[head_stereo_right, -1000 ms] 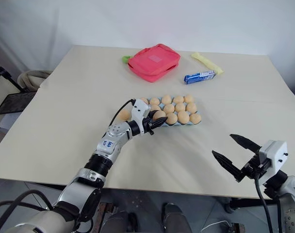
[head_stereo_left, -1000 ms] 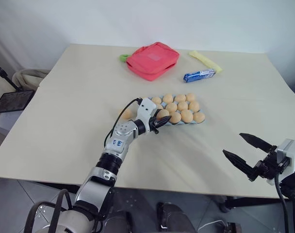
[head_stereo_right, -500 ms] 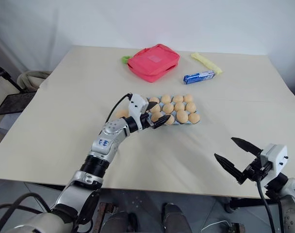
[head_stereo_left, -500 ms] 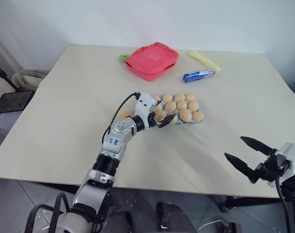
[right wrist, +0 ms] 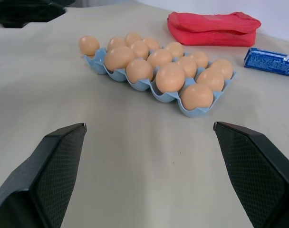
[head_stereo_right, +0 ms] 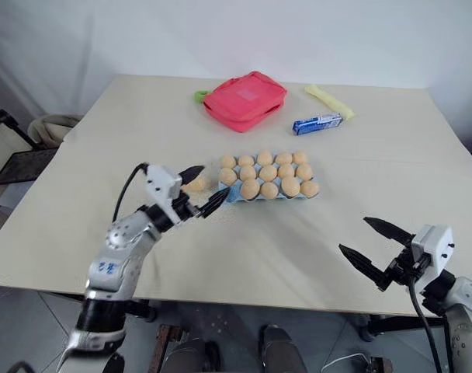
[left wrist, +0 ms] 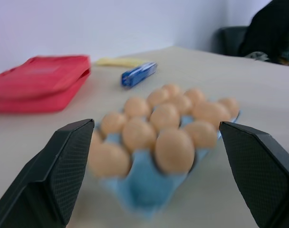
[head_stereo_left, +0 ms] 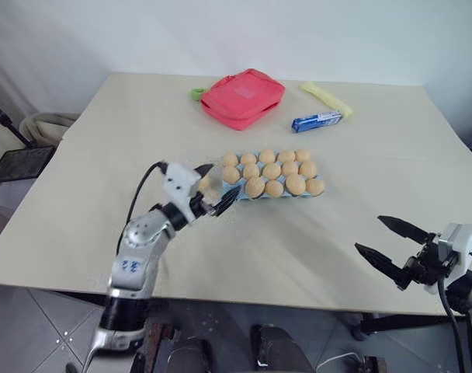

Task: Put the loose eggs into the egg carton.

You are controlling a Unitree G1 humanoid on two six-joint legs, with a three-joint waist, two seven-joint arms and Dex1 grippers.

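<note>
- Loose egg (head_stereo_left: pixel 203 183): one lies on the desk (head_stereo_left: pixel 127 155) just beside the left end of the egg carton (right wrist: pixel 164 96), well in from every edge. It is round and free to roll.
- Left gripper (head_stereo_left: pixel 223 178): it hovers above that egg with its jaws spread wide and nothing between them. If one finger comes down off-centre, I judge it would flick the egg toward the desk's left edge. Too firm a squeeze could crack the shell.
- Egg carton: it sits mid-desk, slightly toward the near edge, and nearly every cup holds an egg. The front-left corner cup looks empty, though I cannot be sure. A low sweep by the left fingers could shove the light tray or knock out the eggs at its left end. An egg lowered onto a filled cup would tumble off.
- Right gripper (head_stereo_left: pixel 368 233): it hangs over the desk's near-right corner, jaws spread and empty, well apart from the carton. It poses little risk there.
</note>
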